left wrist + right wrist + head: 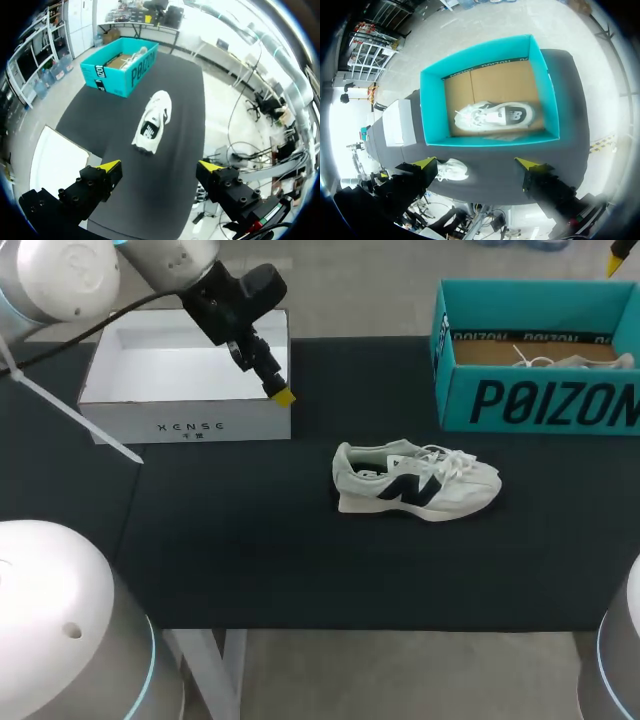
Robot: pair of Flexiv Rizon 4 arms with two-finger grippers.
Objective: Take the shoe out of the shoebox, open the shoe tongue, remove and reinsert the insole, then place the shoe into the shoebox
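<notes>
A white sneaker with a dark side logo (415, 480) lies on its sole in the middle of the black mat, toe to the right. The teal shoebox (540, 400) stands open at the back right, and a second white sneaker (570, 360) lies inside it. My left gripper (278, 392) hangs open over the front right corner of a white box, to the left of and behind the sneaker. In the left wrist view the sneaker (152, 127) lies ahead of the open gripper (160, 167). My right gripper (476, 163) is open high above the teal shoebox (432, 115), looking down on the boxed sneaker (495, 116).
An open white box (185, 380) with nothing in it stands at the back left. The black mat (250, 550) covers the table, and its front edge runs below the sneaker. The mat shows bare around the sneaker.
</notes>
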